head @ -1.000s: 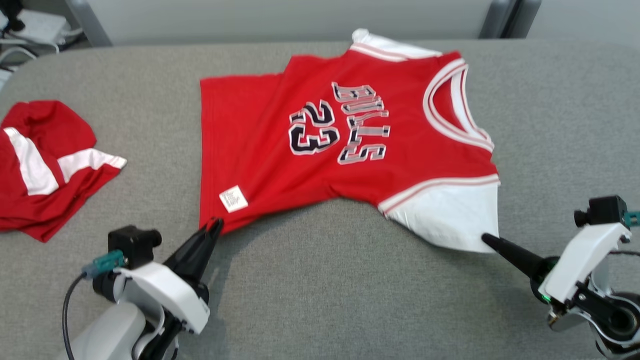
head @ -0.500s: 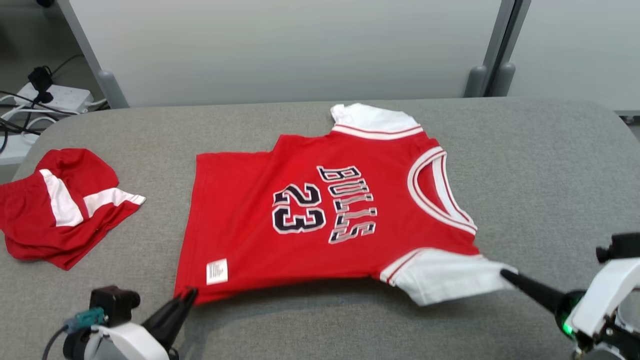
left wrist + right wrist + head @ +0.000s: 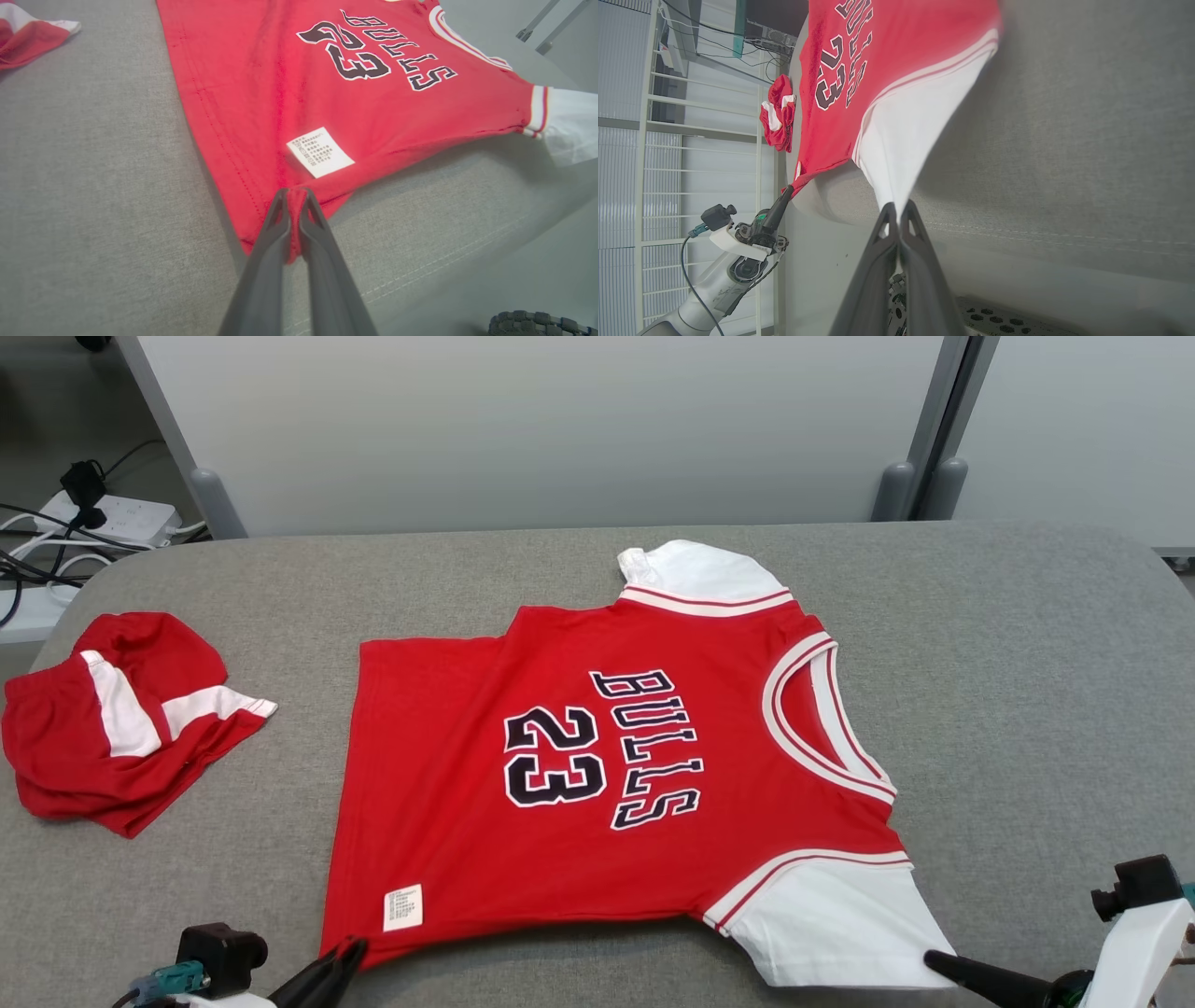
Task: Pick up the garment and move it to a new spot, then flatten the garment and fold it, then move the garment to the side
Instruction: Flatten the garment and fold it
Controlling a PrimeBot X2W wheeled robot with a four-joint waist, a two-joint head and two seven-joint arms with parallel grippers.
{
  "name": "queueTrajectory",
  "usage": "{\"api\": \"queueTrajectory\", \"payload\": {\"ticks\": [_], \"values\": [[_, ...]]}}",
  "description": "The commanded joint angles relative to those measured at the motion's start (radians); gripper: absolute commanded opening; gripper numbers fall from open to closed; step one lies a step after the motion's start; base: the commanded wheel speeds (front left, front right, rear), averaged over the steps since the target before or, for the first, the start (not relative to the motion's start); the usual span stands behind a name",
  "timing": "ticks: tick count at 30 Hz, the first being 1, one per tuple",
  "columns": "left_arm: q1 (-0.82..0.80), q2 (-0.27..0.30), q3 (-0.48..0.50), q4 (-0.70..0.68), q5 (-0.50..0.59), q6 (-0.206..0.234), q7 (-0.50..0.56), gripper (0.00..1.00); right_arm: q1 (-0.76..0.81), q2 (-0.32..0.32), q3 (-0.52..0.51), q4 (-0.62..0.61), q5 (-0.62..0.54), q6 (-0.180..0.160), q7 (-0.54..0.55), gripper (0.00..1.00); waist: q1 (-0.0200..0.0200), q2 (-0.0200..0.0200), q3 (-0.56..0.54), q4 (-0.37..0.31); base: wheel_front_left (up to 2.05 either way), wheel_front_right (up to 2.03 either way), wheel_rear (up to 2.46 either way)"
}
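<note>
The left hand is pressed together on the hem corner of the red jersey, with a fold of cloth caught between its two dark fingers. The left wrist view makes this pinch plain. The white label lies just beyond the fingertips, and the 23 and BULLS lettering lies farther out. In the head view, that grip is just a dark tip meeting the corner.

The right hand pinches the tip of the white sleeve. Its own wrist view shows the white cloth drawn to a point between the closed fingers. Just ahead of them the sleeve is raised off the grey table, with a shadow beneath. That view also catches the left hand across the way, holding the hem corner.

The head view gives the whole layout. The jersey lies front-up ahead of both hands, with its near edge running from one hand to the other. The neck opening is on the right hand's side, and the other white sleeve is at the far edge. A crumpled pair of red-and-white shorts lies well out to the left of the left hand, apart from the jersey.
</note>
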Motion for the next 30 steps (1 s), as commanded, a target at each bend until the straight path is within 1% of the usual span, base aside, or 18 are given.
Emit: {"api": "queueTrajectory", "payload": {"ticks": [1,5,10,13,17,20,23,25,27,30], "values": [[-0.02,0.053,0.028,-0.008,-0.007,-0.004,-0.009,0.0,-0.006,-0.023,-0.006,-0.039,0.001,0.005,0.023,0.0,0.0,-0.0001,-0.001,0.001,0.0,0.0,0.0],[-0.019,0.077,-0.023,0.007,-0.028,-0.004,0.01,0.0,0.024,-0.012,-0.025,-0.063,-0.03,0.005,0.088,0.0,0.0,-0.0001,-0.004,0.002,0.0,0.0,0.0],[-0.036,0.085,-0.046,0.006,-0.044,-0.004,0.01,0.0,0.047,0.034,-0.078,-0.101,-0.065,0.005,0.128,0.0,0.0,-0.0001,0.001,0.007,0.0,0.0,0.0],[-0.041,0.093,-0.072,-0.041,-0.062,-0.004,0.029,0.0,0.05,0.071,-0.103,-0.139,-0.067,0.005,0.165,0.0,0.0,-0.0001,0.007,0.006,0.0,0.0,0.0],[-0.072,0.142,-0.1,-0.168,-0.097,-0.004,0.091,0.0,0.029,0.113,-0.149,-0.235,-0.069,0.005,0.199,0.0,0.0,-0.0001,0.027,0.009,0.0,0.0,0.0],[-0.129,0.189,-0.099,-0.273,-0.124,-0.004,0.151,0.0,-0.014,0.148,-0.18,-0.316,-0.082,0.005,0.21,0.0,0.0,-0.0001,0.053,0.014,0.0,0.0,0.0],[-0.206,0.213,-0.078,-0.363,-0.175,-0.004,0.225,0.0,-0.093,0.171,-0.184,-0.366,-0.15,0.005,0.206,0.0,0.0,-0.0001,0.099,0.017,0.0,0.0,0.0],[-0.262,0.211,-0.065,-0.395,-0.201,-0.004,0.273,0.0,-0.162,0.195,-0.165,-0.37,-0.204,0.005,0.197,0.0,0.0,-0.0001,0.14,0.017,0.0,0.0,0.0],[-0.315,0.196,-0.059,-0.399,-0.23,-0.004,0.33,0.0,-0.239,0.215,-0.128,-0.36,-0.263,0.005,0.187,0.0,0.0,-0.0001,0.19,0.016,0.0,0.0,0.0],[-0.38,0.182,-0.056,-0.38,-0.231,-0.004,0.384,0.0,-0.319,0.232,-0.085,-0.333,-0.307,0.005,0.181,0.0,0.0,-0.0001,0.245,0.015,0.0,0.0,0.0]]}}
